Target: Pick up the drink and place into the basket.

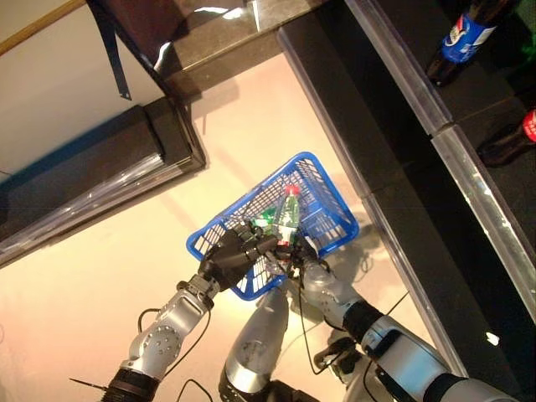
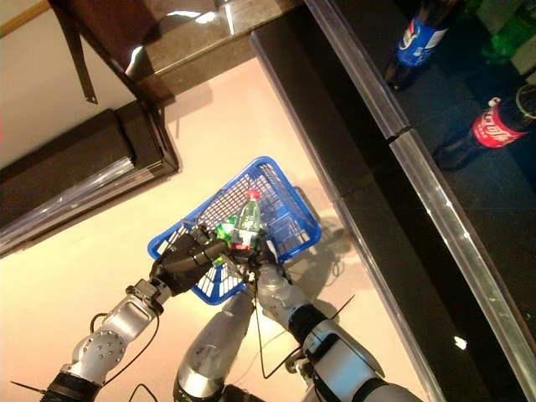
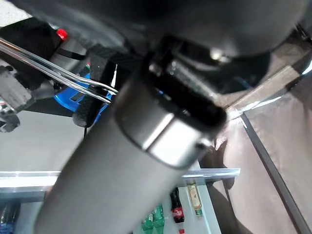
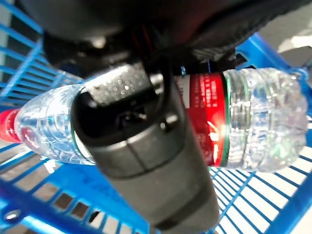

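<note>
The blue basket (image 1: 325, 219) hangs raised in front of me over the pale floor. My left hand (image 1: 229, 256) is shut on its thin wire handles (image 3: 58, 75) at the near rim. My right hand (image 1: 307, 261) is shut on the drink, a clear water bottle (image 1: 286, 213) with a red cap and a red label. The bottle lies over the basket's inside, cap pointing away from me. In the right wrist view my thumb (image 4: 141, 161) lies across the bottle (image 4: 253, 126), with blue basket mesh (image 4: 273, 204) right under it. Something green (image 2: 224, 231) lies in the basket beside the bottle.
A dark shelf with a glass front edge (image 1: 469, 184) runs along the right, with a blue-labelled cola bottle (image 1: 459, 38) and a red-labelled cola bottle (image 2: 494, 126) on it. A dark low cabinet (image 1: 92, 163) stands at the left. Pale floor (image 1: 92, 276) lies between them.
</note>
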Available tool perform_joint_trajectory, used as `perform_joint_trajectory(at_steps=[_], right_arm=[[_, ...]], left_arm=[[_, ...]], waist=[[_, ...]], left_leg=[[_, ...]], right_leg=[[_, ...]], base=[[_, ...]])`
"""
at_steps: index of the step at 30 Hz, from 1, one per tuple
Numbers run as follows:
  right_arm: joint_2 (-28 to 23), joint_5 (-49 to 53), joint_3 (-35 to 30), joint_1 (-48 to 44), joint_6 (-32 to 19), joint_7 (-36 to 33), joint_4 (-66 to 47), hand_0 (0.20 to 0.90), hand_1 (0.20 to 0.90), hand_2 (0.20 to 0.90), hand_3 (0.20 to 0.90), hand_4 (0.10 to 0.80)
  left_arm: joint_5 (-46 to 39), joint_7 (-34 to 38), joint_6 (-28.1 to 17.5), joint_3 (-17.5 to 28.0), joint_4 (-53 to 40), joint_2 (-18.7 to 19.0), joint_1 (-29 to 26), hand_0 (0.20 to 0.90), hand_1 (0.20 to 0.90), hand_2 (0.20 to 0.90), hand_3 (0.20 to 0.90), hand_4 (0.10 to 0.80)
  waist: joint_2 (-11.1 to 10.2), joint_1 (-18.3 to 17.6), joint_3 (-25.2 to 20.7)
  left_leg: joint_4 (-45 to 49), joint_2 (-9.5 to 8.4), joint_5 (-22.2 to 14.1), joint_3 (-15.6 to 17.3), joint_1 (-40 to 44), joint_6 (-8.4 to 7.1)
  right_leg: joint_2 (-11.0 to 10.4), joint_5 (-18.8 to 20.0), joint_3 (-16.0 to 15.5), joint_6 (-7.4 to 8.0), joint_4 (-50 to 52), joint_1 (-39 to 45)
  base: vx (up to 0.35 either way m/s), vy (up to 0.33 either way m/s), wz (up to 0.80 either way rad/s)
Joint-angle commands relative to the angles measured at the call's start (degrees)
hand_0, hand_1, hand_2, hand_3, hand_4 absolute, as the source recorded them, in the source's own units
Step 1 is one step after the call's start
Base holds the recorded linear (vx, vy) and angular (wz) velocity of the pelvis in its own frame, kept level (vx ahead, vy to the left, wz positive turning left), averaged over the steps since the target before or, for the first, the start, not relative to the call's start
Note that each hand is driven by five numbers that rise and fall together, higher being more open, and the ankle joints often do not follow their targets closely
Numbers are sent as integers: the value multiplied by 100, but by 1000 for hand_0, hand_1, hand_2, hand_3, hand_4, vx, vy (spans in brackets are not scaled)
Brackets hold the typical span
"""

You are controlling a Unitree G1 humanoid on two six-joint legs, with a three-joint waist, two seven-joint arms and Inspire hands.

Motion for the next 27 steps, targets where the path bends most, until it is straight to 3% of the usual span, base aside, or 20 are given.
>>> perform_joint_trajectory(at_steps=[1,7,12,13,14,15,16,27], right_arm=[[945,574,2,-1272,-233,799,-258,300,300,300,200,100],[930,1270,-216,-1729,-199,1101,34,300,300,300,200,100],[846,1616,-400,-2074,-223,1202,274,300,300,300,200,100],[844,1701,-444,-2135,-236,1215,320,349,349,349,258,158],[838,1714,-516,-2196,-269,1150,387,653,653,653,612,512],[839,1718,-518,-2211,-278,1102,385,832,832,832,820,720],[839,1720,-520,-2219,-277,1079,383,900,900,900,900,800],[714,2011,-681,-2340,-367,1480,482,900,900,900,900,800]], left_arm=[[-407,-1714,-45,-399,-2610,-580,-781,300,300,300,200,100],[-409,-1832,208,-754,-2549,-517,-1009,300,300,300,200,100],[-424,-1745,141,-1008,-2476,-520,-1201,300,300,300,200,100],[-467,-1643,104,-1056,-2445,-524,-1264,300,300,300,200,100],[-546,-1501,46,-1102,-2398,-525,-1357,300,300,300,200,100],[-560,-1457,25,-1120,-2385,-527,-1384,300,300,300,200,100],[-579,-1417,10,-1131,-2377,-529,-1402,300,300,300,200,100],[-663,-1457,-126,-1085,-2179,-518,-1487,300,300,300,200,100]], waist=[[327,-4,-130],[313,16,-130],[283,-3,-130],[273,-15,-130],[258,-33,-130],[249,-38,-130],[242,-39,-130],[175,-48,-130]], left_leg=[[372,-7,-345,244,52,353],[394,-15,-327,266,5,380],[430,1,-325,331,-49,402],[438,5,-323,353,-62,406],[457,16,-323,376,-84,408],[455,20,-322,381,-91,409],[453,23,-322,385,-96,409],[430,72,-324,512,-107,424]], right_leg=[[103,1164,48,-253,-399,-198],[62,1223,45,-228,-375,-247],[26,1241,80,-219,-296,-338],[19,1248,98,-216,-276,-362],[2,1256,119,-211,-239,-396],[2,1258,125,-211,-241,-402],[2,1260,130,-212,-242,-407],[-84,1247,104,-184,-167,-456]], base=[[0,0,0],[14,25,0],[16,42,0],[20,64,-1],[19,47,-1],[16,35,-1],[0,0,0],[0,0,0]])
